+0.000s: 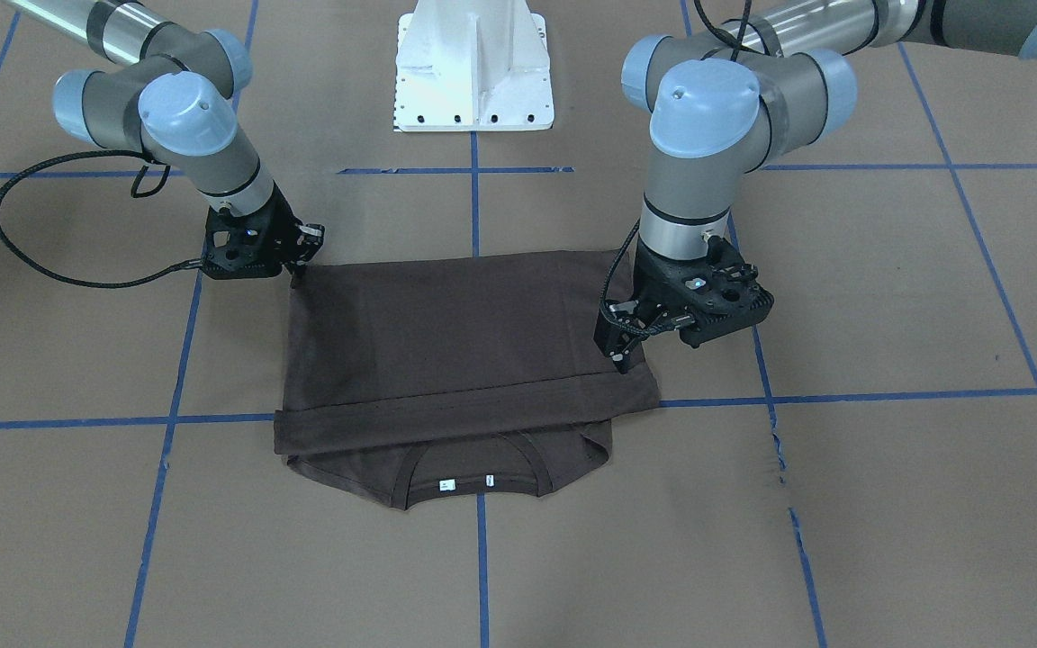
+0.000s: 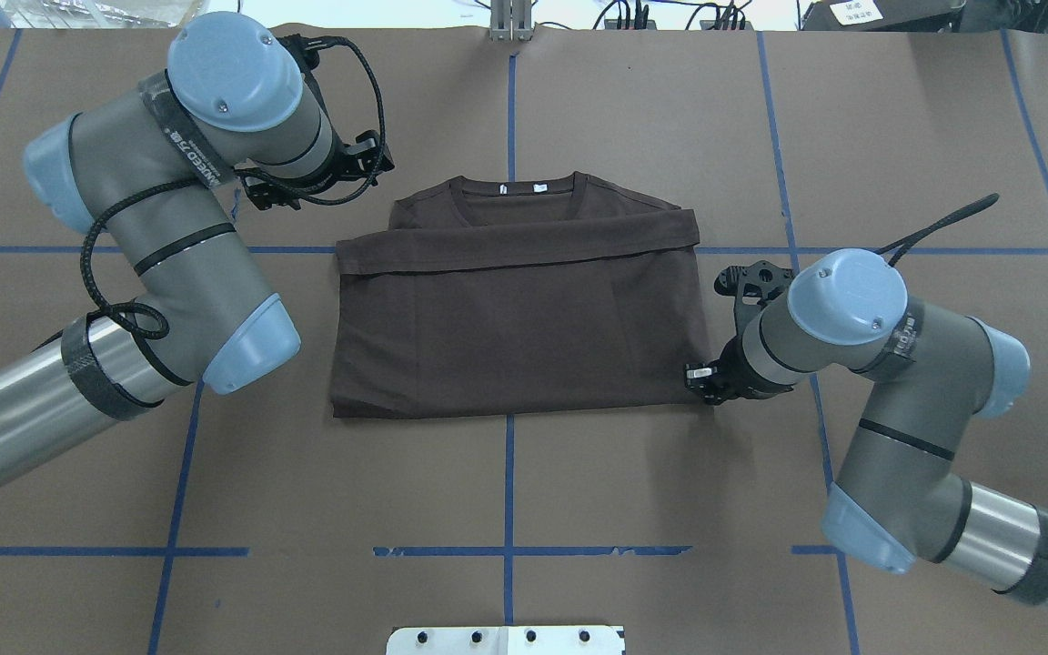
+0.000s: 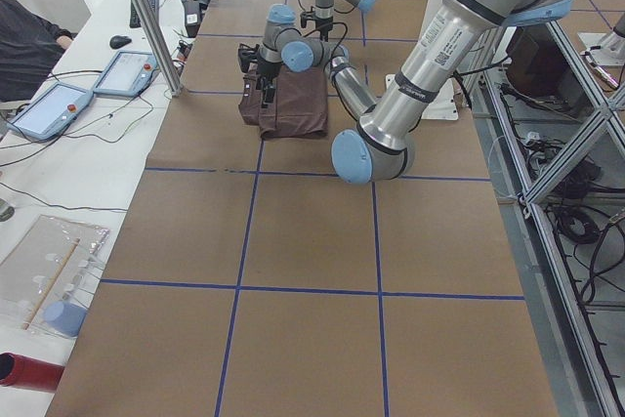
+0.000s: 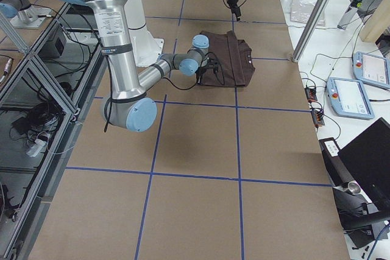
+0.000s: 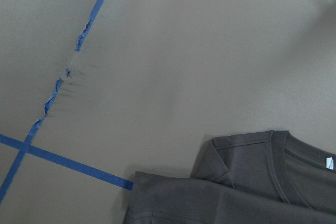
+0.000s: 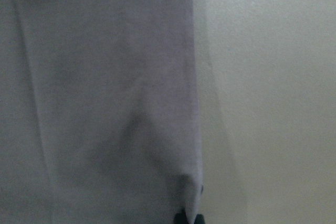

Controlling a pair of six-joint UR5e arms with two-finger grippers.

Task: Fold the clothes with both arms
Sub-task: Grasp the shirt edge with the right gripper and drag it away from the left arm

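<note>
The right wrist view comes close enough to show the right gripper. Its dark tips sit at the bottom edge of the frame, clenched on a corner of the T-shirt. The cloth rises toward them in a small tented crease, and bare table fills the right half. The overhead view places that pinch at the shirt's lower right corner, while the front-facing view, mirrored, puts it at the upper left corner. The left gripper is clearest in the front-facing view, right of centre, with its tips over the shirt's right edge just above the hem band. In the overhead view the arm's own wrist hides most of it at upper left. Its wrist camera shows none of its fingers, only the table, a crinkled blue tape line and, at lower right, the collar with a white tag, seen from above. Its jaws are parted wide. The shirt lies flat at the table's middle, between the two grippers, with its lower half folded up over the chest. Its long axis runs left to right in the overhead frame. The collar points to the top of that frame and to the bottom of the front-facing one.
</note>
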